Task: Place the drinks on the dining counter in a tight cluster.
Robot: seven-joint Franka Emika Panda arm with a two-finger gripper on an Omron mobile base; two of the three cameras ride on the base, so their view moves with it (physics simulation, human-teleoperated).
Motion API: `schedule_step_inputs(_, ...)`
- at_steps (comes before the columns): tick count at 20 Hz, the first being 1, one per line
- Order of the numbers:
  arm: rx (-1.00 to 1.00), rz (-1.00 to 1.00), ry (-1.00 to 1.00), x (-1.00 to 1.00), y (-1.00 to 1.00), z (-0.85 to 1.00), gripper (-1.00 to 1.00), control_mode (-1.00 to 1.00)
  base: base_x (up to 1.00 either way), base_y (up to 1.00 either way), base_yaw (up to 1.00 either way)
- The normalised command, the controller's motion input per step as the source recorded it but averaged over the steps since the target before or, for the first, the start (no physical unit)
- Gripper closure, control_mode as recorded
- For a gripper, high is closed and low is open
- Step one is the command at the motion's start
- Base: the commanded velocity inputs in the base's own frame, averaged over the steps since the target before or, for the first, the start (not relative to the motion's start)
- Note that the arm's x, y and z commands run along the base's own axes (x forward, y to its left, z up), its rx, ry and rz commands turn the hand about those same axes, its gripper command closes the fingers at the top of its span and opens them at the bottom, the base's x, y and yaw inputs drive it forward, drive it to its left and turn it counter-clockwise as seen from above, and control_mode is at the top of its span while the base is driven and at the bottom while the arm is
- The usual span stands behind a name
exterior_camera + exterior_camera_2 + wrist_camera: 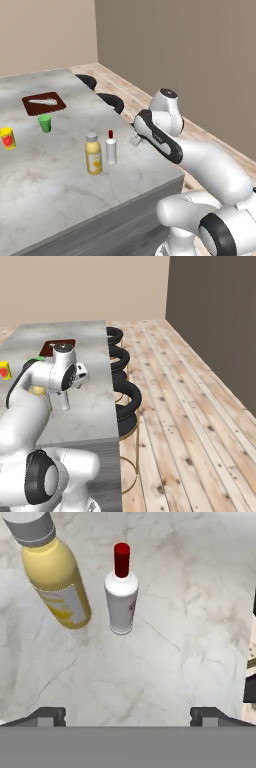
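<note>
Even, soft rendered light with no glare. Ahead of the gripper [128, 714], the yellow bottle [54, 577] and red-capped bottle [121, 592] cast only faint contact shadows on the dining counter [190, 587]. Textures look slightly soft; the yellow bottle leans from perspective.

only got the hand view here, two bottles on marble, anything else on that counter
Observer: Yes, a green cup stands farther back, beyond the yellow bottle.
Operator: anything past that
Observer: A yellow can sits to the left of the green cup, and a brown board lies behind them.
Operator: how close is the red cap bottle to the edge
Observer: The red-capped bottle stands upright near the counter's stool side, with black stools tucked along it.
</note>
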Motion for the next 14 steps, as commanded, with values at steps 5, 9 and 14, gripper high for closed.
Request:
schedule_step_inputs(5,0.00,-0.32,-0.02,-0.99,-0.10,0.70,-1.00,-1.00,0.00,0.00,0.00)
schedule_step_inputs(9,0.01,-0.01,-0.19,-1.00,0.00,0.74,-1.00,-1.00,0.00,0.00,0.00)
schedule_step_inputs(14,0.08,0.00,-0.23,-1.00,0.00,0.45,-1.00,-1.00,0.00,0.00,0.00)
